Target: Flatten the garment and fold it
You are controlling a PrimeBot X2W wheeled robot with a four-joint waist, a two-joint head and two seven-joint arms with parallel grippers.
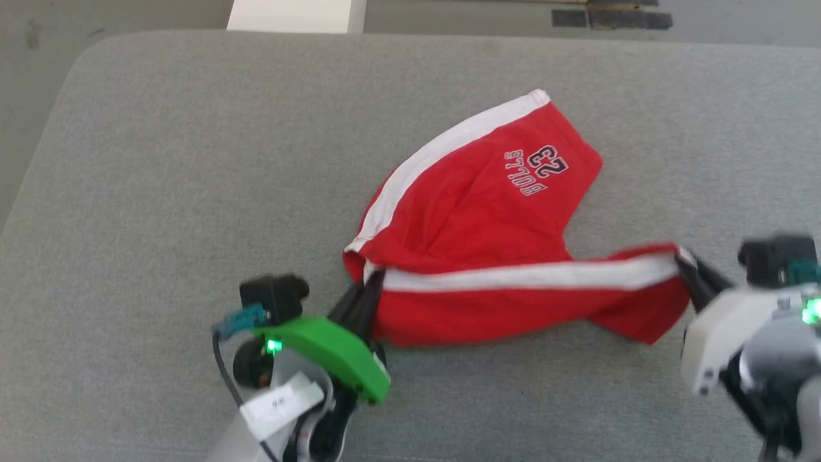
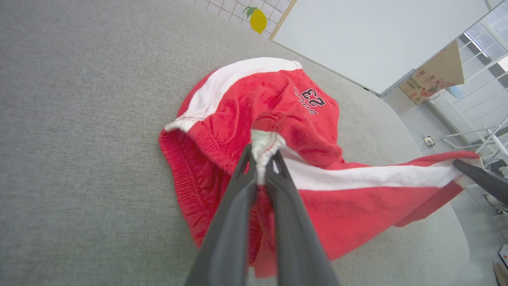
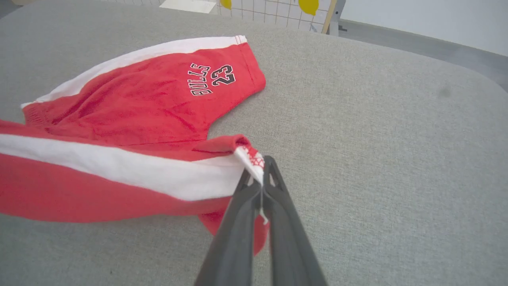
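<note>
Nearest, the left gripper (image 1: 367, 285) is clamped on the waist end of the garment (image 1: 474, 224), and the right gripper (image 1: 687, 264) is pinched tight on the hem of the same leg. Between them the white band is pulled straight. Farther back, the other leg lies wrinkled on the counter (image 1: 160, 192). I judge the flattening about half done, and no fold is made yet.

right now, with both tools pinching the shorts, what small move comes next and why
Probably carry the left tool and right tool forward together, laying the near leg over the far leg. Each is shut on the shorts at one end of a white stripe, yet the red cloth below sags and the far leg lies bunched on the pad; this should bring the legs together for the fold.
</note>
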